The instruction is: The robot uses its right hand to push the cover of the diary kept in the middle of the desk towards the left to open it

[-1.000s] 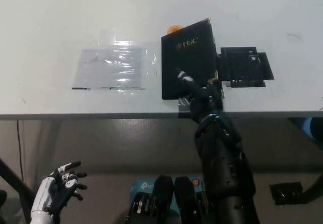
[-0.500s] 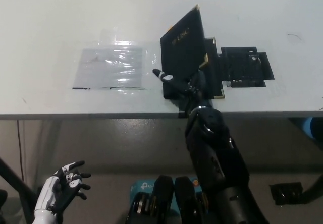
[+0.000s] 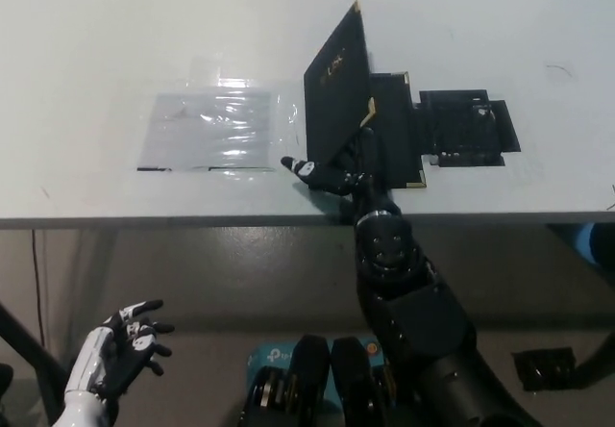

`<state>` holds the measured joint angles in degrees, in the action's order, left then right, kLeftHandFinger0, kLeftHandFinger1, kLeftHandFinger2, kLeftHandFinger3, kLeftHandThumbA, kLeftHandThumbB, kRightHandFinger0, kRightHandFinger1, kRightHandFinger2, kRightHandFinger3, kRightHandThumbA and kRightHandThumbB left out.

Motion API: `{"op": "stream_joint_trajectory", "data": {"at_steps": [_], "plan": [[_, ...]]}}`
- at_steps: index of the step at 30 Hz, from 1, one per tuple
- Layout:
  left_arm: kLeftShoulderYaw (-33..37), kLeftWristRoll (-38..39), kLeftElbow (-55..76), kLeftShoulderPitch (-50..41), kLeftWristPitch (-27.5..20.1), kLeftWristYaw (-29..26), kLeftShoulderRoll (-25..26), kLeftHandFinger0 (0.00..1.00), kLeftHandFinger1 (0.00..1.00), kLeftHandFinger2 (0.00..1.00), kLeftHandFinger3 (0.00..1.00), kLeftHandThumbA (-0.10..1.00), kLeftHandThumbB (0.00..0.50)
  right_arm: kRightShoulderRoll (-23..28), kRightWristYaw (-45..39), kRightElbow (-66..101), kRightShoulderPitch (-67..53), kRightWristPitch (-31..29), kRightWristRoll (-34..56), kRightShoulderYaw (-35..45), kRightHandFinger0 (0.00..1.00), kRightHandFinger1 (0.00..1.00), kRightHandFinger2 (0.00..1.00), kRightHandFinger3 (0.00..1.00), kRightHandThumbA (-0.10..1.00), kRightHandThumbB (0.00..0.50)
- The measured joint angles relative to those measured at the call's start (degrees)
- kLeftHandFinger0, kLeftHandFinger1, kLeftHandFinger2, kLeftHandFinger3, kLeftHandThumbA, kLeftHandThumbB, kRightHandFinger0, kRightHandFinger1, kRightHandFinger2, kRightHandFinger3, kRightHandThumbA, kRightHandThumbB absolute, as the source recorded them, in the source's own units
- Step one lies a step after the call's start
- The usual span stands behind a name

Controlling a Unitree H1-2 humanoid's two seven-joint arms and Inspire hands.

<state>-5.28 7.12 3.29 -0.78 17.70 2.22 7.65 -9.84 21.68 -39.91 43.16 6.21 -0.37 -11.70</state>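
Observation:
The black diary point(image 3: 392, 129) lies in the middle of the white desk point(image 3: 115, 33). Its cover point(image 3: 336, 86), with gold lettering and gold corners, stands raised nearly upright, tilted toward the right. My black right hand point(image 3: 336, 170) is under the cover's near edge, fingers spread and pointing left, pressing against the cover. The inner black pages show to the right of the cover. My white left hand point(image 3: 120, 348) rests open below the desk at the lower left.
A clear plastic sleeve point(image 3: 213, 127) lies flat left of the diary. A black flat object point(image 3: 469, 126) lies right of the diary. The desk's front edge point(image 3: 192, 220) runs across the picture. A black thing point(image 3: 548, 364) sits on the floor at lower right.
The cover has risen from nearly flat to almost upright, swinging left. My right hand has moved left beneath it, fingers now reaching past the diary's left edge. The left hand stayed low.

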Motion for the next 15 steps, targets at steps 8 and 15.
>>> {"op": "stream_joint_trajectory", "data": {"at_steps": [8, 15], "plan": [[1.15, -0.14, 0.01, 1.13, 0.44, 0.85, 0.89, 0.32, 0.39, 0.48, 0.67, 0.24, 0.349, 1.82, -1.27, -3.47, -0.40, -1.89, -7.41, -9.30, 0.05, 0.13, 0.24, 0.95, 1.00, 0.163], [2.41, -0.68, -0.02, 1.91, 0.70, 1.04, 1.02, 0.24, 0.33, 0.43, 0.58, 0.25, 0.406, 2.66, -1.47, -4.25, -0.23, -3.08, -12.78, -13.77, 0.00, 0.01, 0.12, 1.00, 1.00, 0.178]]}}
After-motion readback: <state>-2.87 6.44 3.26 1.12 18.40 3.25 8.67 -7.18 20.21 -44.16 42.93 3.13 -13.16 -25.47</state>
